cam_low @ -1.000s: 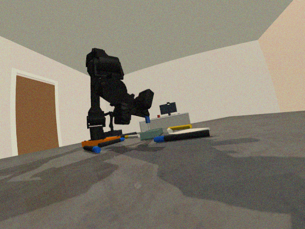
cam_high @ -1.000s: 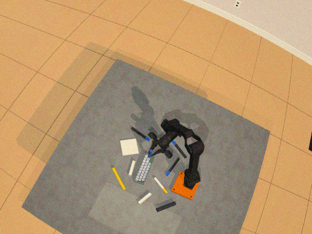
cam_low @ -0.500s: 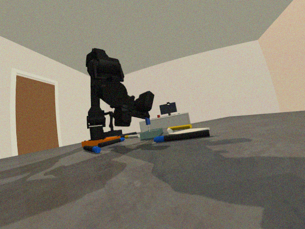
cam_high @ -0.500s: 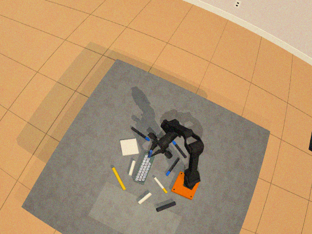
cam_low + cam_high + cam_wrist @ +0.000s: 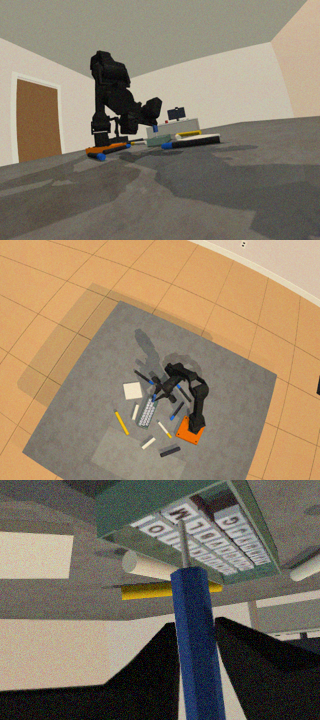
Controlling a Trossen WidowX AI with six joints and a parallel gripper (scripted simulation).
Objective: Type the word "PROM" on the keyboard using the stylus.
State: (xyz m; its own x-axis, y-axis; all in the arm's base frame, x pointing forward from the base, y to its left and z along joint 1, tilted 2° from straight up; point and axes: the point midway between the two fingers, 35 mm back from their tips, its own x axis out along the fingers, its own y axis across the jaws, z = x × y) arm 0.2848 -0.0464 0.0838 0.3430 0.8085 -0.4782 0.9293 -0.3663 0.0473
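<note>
My gripper point(image 5: 155, 396) point(image 5: 155, 125) point(image 5: 195, 628) is shut on the blue stylus point(image 5: 154, 397) point(image 5: 155, 128) point(image 5: 194, 600) at the near end of the keyboard in the wrist view. The stylus's thin grey tip points at the keyboard and overlaps the lower edge of the M key point(image 5: 179, 512) in the wrist view. The tip looks to be on or just over that key; firm contact cannot be told. The keyboard point(image 5: 147, 415) point(image 5: 158, 140) point(image 5: 145, 502) has a green frame and rows of white lettered keys. The O key point(image 5: 156, 529) shows beside M. The letters P and R cannot be read clearly.
A white square block point(image 5: 132, 390) and a white cylinder point(image 5: 135, 412) lie beside the keyboard. Around it are a yellow marker point(image 5: 121, 422), a white-and-yellow pen point(image 5: 164, 429), a white stick point(image 5: 148, 443), a black bar point(image 5: 170, 451) and black pens with blue ends.
</note>
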